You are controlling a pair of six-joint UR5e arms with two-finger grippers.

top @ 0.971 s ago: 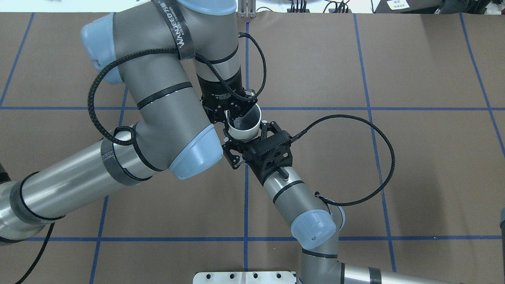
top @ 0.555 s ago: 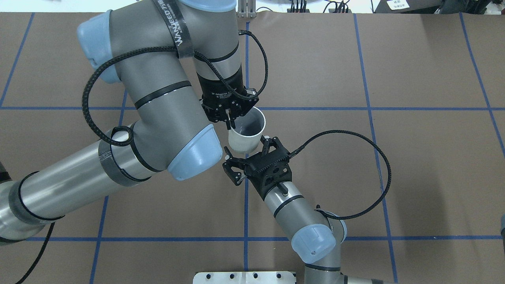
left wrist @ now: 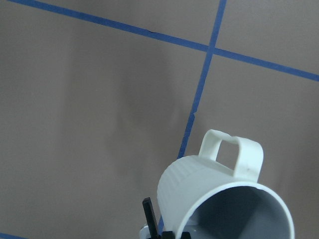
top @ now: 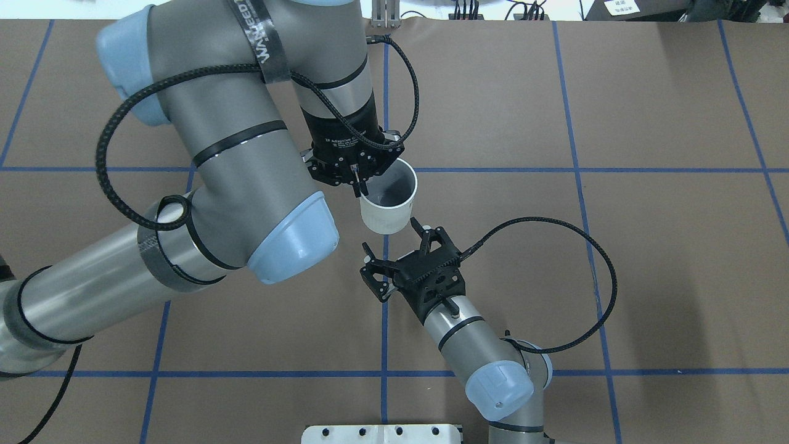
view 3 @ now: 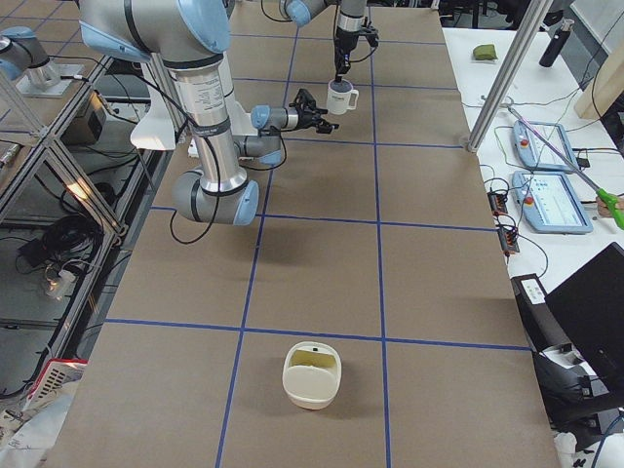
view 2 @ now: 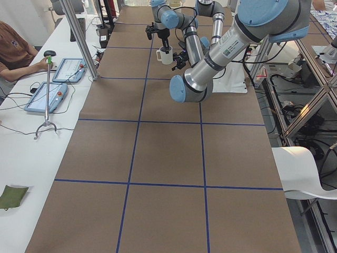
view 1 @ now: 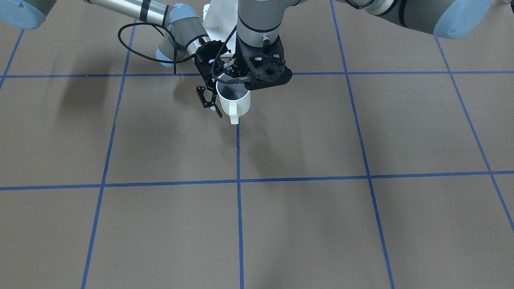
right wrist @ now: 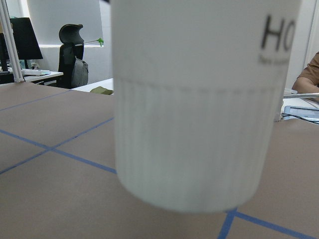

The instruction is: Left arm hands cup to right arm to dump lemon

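The cream-white cup (top: 387,213) hangs upright above the table's middle. My left gripper (top: 359,185) is shut on its rim, one finger inside and one outside. The front view shows the cup (view 1: 233,105) with its handle pointing away from the robot. The left wrist view shows its ribbed wall (left wrist: 199,186) and dark grey inside. My right gripper (top: 392,239) is open just short of the cup's base and does not touch it. The cup's wall (right wrist: 194,124) with its dark lettering fills the right wrist view. No lemon shows in any view.
A cream bowl (view 3: 311,374) stands on the table near the robot's right end. A white base plate (top: 382,433) sits at the robot's edge. Side tables with tablets (view 3: 551,200) and a seated operator (view 2: 10,50) line the far side.
My right gripper, whose open fingers straddled the cup's base a second ago, has drawn back toward the robot's base. The left arm has risen a little, still holding the cup.
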